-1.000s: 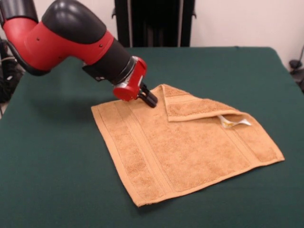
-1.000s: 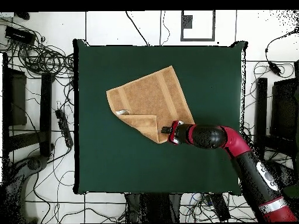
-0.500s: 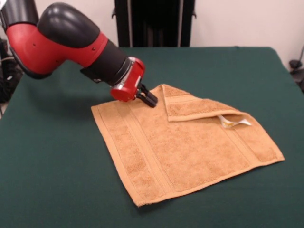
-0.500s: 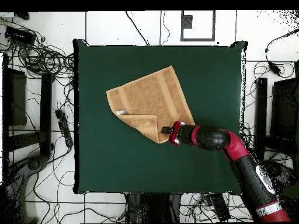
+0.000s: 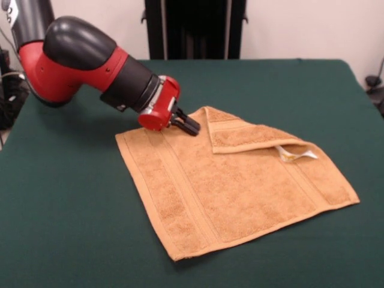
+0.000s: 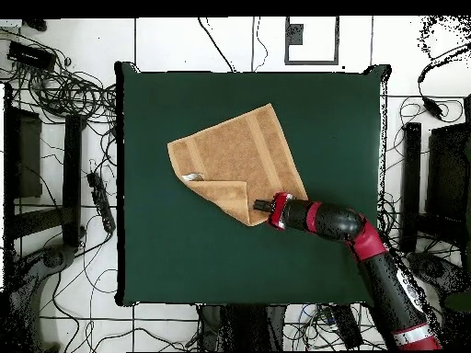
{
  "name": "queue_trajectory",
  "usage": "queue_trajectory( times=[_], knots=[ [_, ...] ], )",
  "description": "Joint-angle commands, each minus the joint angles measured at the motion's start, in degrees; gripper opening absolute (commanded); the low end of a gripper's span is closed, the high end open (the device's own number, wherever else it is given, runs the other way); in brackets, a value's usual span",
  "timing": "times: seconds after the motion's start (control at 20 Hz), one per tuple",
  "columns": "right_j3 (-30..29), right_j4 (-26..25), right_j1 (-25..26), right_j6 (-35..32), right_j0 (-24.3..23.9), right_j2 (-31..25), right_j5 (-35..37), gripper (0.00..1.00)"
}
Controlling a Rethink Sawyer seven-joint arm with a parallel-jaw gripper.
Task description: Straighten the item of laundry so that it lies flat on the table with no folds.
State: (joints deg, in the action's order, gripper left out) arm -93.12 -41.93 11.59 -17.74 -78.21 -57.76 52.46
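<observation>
- While draped in plain dark green cloth, surface [image 5: 72,240] fills the front view edge to edge, far bigger than anything on it.
- Reaching in low from the side, red and black arm [image 5: 84,63], angled down toward the cloth's far edge.
- Lying near the middle of the surface, orange-tan towel [image 5: 240,186], mostly spread out, woven border bands running along its sides.
- Not flat yet: one far corner doubled back over the body as a triangular flap [image 5: 240,135], fold edge crisp.
- Seen from overhead, same towel [image 6: 235,152] sits turned like a diamond, folded corner pointing toward the arm.
- Right at the tip of that folded corner, black pincer [image 5: 188,124], low and just at the towel's edge; touching or not, can't say.
- Fingers small and dark: closed together.
- Peeking out from under the flap's end, small white care tag [image 5: 295,154].
</observation>
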Motion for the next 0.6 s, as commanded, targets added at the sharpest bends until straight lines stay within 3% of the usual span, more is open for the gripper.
queue_trajectory(
  times=[0.05, 0.6],
  knots=[
    [7.7, -1.3, 1.8, 14.4, 5.5, 3.8, 3.3, 0.0],
    [8.0, -2.4, -1.1, 13.6, 8.0, 5.9, 2.8, 0.0]
  ],
)
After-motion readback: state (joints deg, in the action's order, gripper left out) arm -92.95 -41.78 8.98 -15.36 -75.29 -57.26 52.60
